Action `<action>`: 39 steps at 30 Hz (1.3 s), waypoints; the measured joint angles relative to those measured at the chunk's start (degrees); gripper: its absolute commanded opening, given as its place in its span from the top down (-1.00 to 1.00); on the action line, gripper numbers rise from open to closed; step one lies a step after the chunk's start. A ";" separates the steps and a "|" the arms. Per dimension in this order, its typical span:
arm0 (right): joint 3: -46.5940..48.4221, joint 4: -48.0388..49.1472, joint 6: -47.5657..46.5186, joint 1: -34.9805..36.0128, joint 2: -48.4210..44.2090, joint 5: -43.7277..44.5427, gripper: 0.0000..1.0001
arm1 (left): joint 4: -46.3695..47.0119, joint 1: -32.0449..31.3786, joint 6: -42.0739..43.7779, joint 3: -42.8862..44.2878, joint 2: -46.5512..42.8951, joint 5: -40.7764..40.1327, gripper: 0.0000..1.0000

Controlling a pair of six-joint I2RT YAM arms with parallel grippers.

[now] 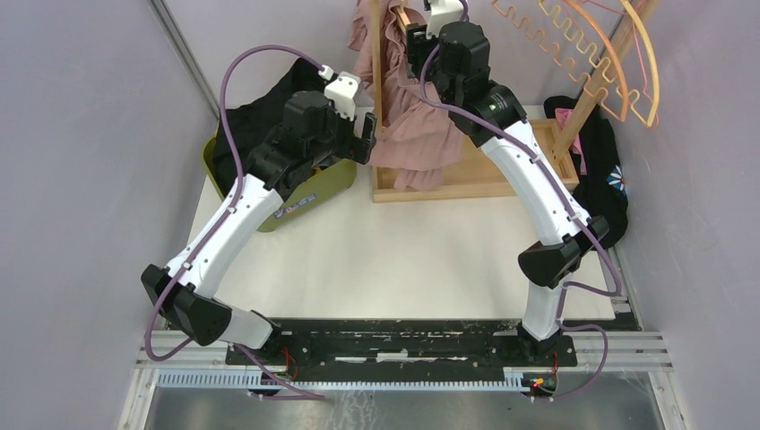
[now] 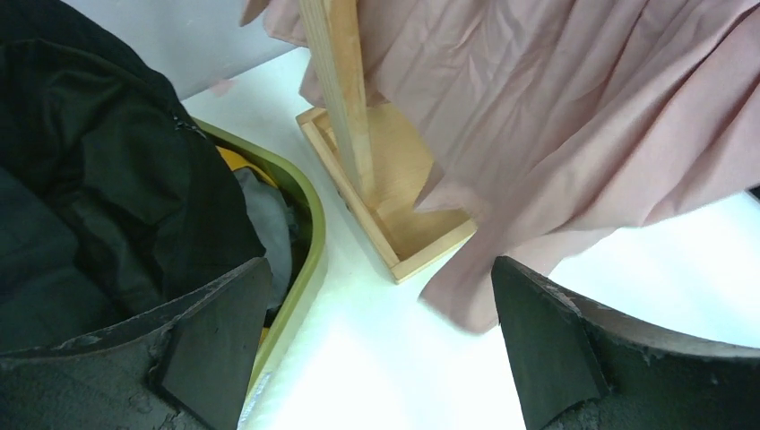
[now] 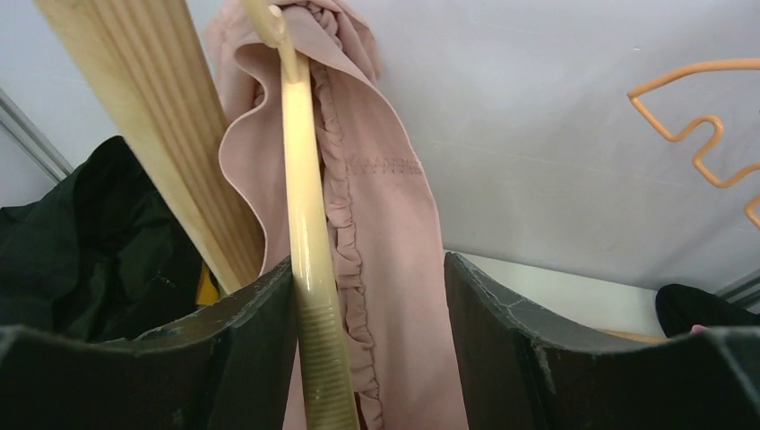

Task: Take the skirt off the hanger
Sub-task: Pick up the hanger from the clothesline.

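Running along the near edge, a black mounting rail (image 1: 394,345) carries both arm bases, and beyond it lies the white tabletop (image 1: 403,260), closed in by pale lilac-grey walls (image 1: 81,134).

The left arm bends out toward 9 o'clock at the elbow, then reaches in toward 11 o'clock. The left gripper (image 1: 358,148) has its fingers spread wide with nothing between them, just beside the hem of the dusty-pink pleated skirt (image 1: 417,134). Under its forearm, at 10 o'clock, an olive-green plastic bin (image 1: 305,202) holds crumpled black clothing (image 1: 260,112).

The right arm elbows out toward 3 o'clock and stretches up to 12 o'clock. There the right gripper (image 1: 414,45) is parted around the cream plastic hanger (image 3: 305,269) and the skirt's ruffled waistband; the hanger lies against one finger.

The skirt hangs at 12 o'clock beside a pale wooden upright post (image 1: 376,63), draping into the rack's shallow wooden base tray (image 1: 466,184). A black flower-printed garment (image 1: 605,170) sits at 2 o'clock, with orange wavy hangers (image 1: 591,54) above it.
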 measured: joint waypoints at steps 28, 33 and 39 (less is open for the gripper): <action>0.74 -1.36 -1.73 -1.81 3.39 -12.28 0.98 | -0.46 0.04 2.71 -0.61 1.42 -4.15 -0.98; 0.98 -3.13 -4.66 -1.81 2.10 -11.04 0.98 | -0.44 0.02 2.71 -0.61 1.49 -4.15 -0.98; 0.98 -2.51 -8.07 -1.92 -1.55 -9.11 0.99 | -0.44 0.02 2.71 -0.63 1.49 -4.17 -0.98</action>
